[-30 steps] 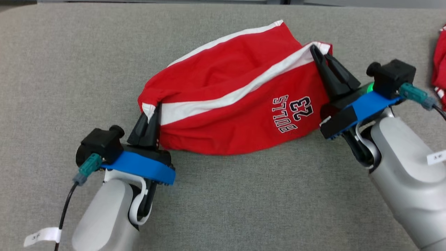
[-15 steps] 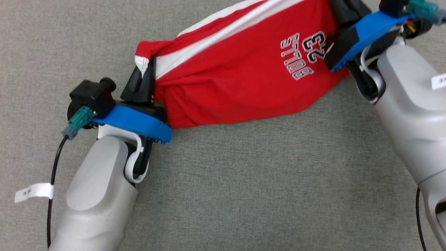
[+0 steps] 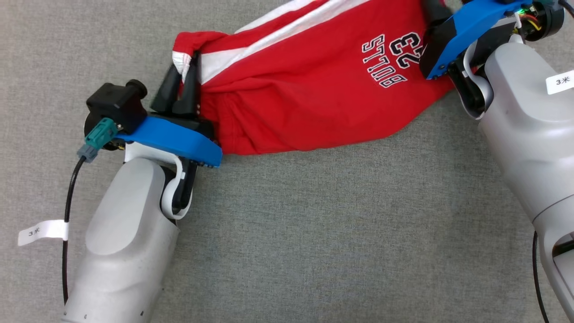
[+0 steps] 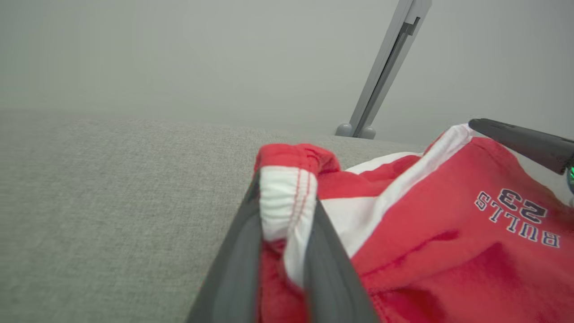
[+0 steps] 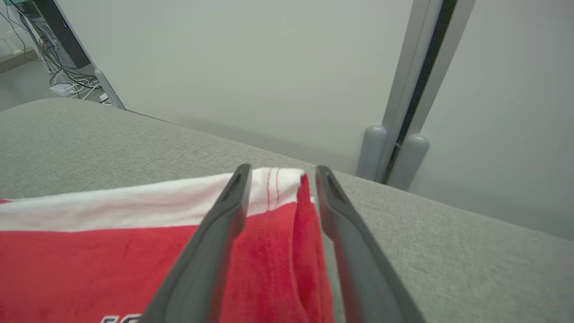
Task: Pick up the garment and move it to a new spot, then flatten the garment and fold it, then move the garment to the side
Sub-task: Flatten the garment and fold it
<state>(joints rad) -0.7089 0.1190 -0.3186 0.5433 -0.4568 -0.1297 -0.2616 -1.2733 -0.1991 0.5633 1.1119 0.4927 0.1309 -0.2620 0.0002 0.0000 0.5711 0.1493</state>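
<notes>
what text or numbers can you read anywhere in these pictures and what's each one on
"BULLS": dark outlined letters on the red garment, upside down in the head view.
"23": next to that word, on the same cloth.
"3" and a small mark too tiny to read: the forearm tag, white, on the right forearm.
"3" and the same unclear mark: the cable tag, white, on the black cable beside the left arm.

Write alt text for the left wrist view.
The left gripper pinches the white-trimmed corner of red shorts lying on a grey surface. A finger of the right gripper reaches the far corner, above an upside-down "BULLS 23" print.
</notes>
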